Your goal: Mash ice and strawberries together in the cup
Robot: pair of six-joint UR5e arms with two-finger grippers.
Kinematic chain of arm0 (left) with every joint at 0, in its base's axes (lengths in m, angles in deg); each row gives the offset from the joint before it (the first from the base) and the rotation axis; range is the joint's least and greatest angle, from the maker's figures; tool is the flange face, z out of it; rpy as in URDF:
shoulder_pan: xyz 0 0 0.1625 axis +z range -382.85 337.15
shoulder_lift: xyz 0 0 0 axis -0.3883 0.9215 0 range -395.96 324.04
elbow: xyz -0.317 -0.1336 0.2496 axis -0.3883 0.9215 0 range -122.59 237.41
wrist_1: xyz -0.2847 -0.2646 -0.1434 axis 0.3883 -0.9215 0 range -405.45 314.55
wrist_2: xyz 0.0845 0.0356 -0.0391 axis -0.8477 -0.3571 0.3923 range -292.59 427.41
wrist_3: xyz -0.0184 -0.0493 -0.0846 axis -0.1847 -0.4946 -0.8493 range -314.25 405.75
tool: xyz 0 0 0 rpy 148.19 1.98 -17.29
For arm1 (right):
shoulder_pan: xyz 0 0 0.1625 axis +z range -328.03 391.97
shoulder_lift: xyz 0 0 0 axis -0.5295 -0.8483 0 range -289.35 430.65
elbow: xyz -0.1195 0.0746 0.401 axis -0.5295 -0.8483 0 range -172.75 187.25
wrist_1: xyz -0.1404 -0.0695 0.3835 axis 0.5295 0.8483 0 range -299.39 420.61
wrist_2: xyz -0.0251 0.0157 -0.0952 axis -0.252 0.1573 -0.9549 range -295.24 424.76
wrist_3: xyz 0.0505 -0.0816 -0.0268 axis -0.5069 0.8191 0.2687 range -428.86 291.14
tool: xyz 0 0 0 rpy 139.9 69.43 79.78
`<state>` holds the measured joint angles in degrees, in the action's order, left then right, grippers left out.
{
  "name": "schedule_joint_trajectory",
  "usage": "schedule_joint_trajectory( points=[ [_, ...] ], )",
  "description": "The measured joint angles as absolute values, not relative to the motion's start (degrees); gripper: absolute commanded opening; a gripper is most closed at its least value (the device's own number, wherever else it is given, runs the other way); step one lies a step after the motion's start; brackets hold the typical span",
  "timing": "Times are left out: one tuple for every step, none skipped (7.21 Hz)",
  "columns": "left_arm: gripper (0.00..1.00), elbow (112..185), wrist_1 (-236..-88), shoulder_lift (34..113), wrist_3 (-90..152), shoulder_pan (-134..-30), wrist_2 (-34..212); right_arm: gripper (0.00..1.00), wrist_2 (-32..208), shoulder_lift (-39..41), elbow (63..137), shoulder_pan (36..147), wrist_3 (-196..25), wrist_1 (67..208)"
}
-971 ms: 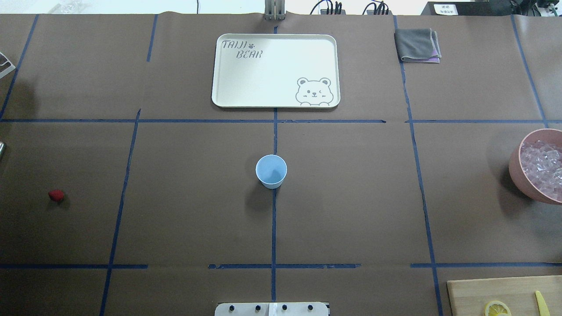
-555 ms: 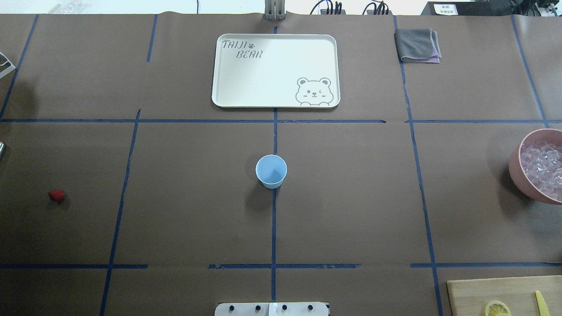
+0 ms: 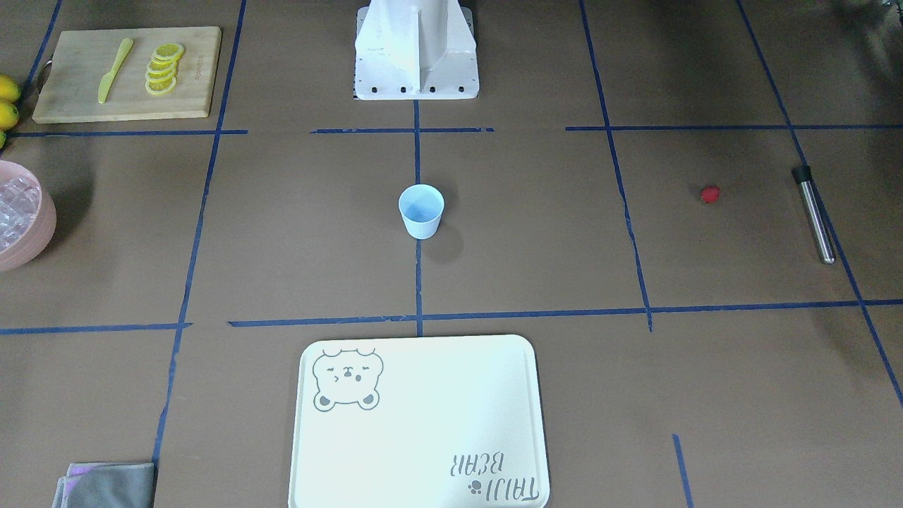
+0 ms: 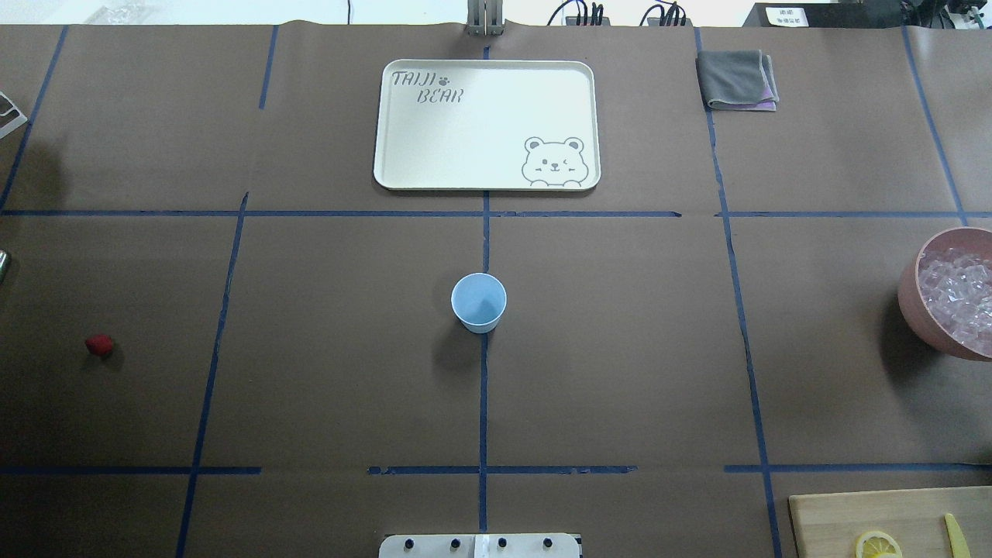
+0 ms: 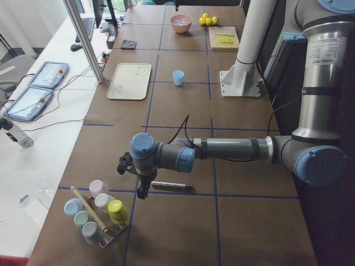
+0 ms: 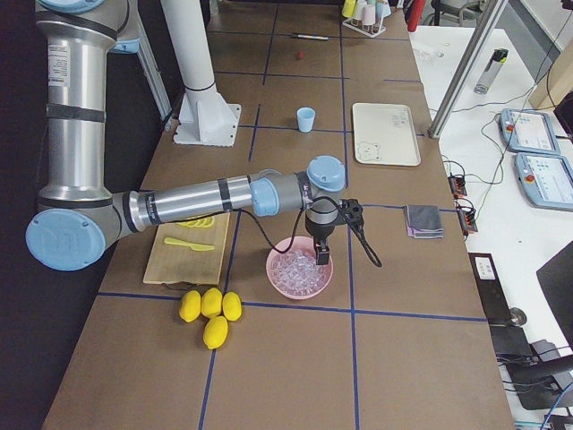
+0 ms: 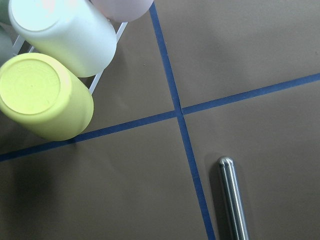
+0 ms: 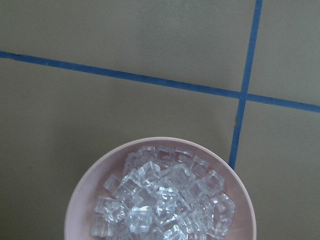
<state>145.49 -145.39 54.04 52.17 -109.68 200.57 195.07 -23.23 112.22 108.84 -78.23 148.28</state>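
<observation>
Front view: cup (image 3: 421, 210) upright mid-surface, looks empty. Strawberry (image 3: 710, 194) at its 3 o'clock, well apart; steel rod (image 3: 815, 215) beyond.
Overhead: ice (image 4: 957, 298) in pink bowl (image 4: 908, 306), 3 o'clock from cup, far off.
Left side: left pincer (image 5: 142, 190) hovers by rod; open, empty.
Right side: right pincer (image 6: 322, 257) above ice; open, empty.
Left wrist: rod tip at 5 o'clock.
Right wrist: cubes heaped at 6 o'clock.
Risk: slick cube squirts free in transit; light cup tips if nudged.

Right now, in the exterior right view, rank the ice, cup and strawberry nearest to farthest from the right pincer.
From the right pincer:
1. Ice, in the pink bowl just beneath it.
2. Cup, mid-table.
3. Strawberry, at the far end.
</observation>
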Motion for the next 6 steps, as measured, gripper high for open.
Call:
schedule_joint_trajectory(
  points=[
    [1.00,145.37,-145.34,54.04,52.17,-109.68,200.57,0.99,194.83,-23.07,111.01,107.91,-81.04,145.53],
    [1.00,145.35,-145.31,54.07,52.17,-109.68,200.57,0.99,194.16,-23.25,109.65,106.61,-84.65,141.81],
    [1.00,145.36,-145.30,54.08,52.17,-109.68,200.57,0.98,193.31,-23.57,107.94,105.75,-86.89,138.19],
    [1.00,145.37,-145.30,54.06,52.17,-109.68,200.57,0.98,192.89,-24.06,106.24,105.31,-87.80,135.10],
    [1.00,145.38,-145.28,54.05,52.17,-109.68,200.57,0.98,192.75,-25.05,105.17,105.03,-88.54,132.29],
    [1.00,145.38,-145.24,54.04,52.17,-109.68,200.57,0.97,192.73,-26.55,104.75,104.50,-90.11,129.20]
  ],
)
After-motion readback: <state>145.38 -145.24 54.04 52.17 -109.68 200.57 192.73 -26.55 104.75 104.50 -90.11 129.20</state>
